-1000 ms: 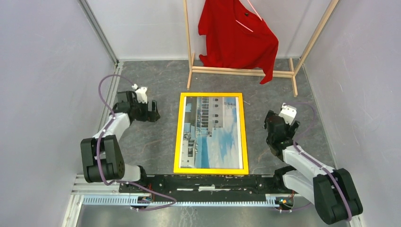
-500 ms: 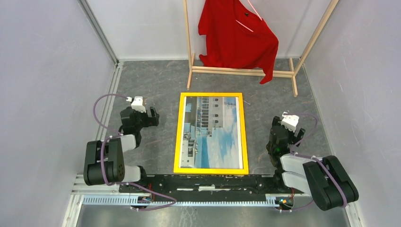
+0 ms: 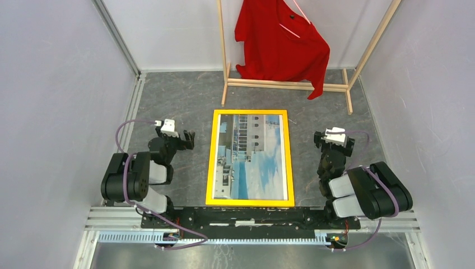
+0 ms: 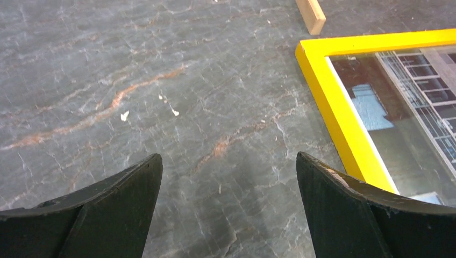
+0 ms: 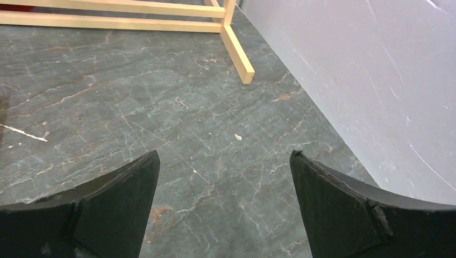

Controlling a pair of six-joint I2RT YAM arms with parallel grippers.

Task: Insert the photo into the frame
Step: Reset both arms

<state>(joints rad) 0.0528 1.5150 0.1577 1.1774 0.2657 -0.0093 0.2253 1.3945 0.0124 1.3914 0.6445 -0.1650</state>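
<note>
The yellow frame (image 3: 211, 157) lies flat in the middle of the grey table, front side up. Inside it sits the photo (image 3: 252, 159) of a white building against blue sky. In the left wrist view the frame's far left corner (image 4: 333, 102) and part of the photo (image 4: 408, 107) show at the right. My left gripper (image 3: 180, 136) hovers open left of the frame, with bare table between its fingers (image 4: 123, 209). My right gripper (image 3: 334, 140) stands open to the right of the frame, holding nothing; its fingers (image 5: 333, 204) frame bare table.
A wooden clothes rack (image 3: 283, 85) with a red shirt (image 3: 280, 42) stands at the back; its foot (image 5: 236, 51) shows ahead of the right gripper. Grey walls close in on both sides (image 5: 376, 80). A metal rail (image 3: 246, 216) runs along the near edge.
Both arms have shifted a little. The left gripper has moved nearer and slightly right, the right gripper has swung to point away from the base. Frame and photo have not moved.
</note>
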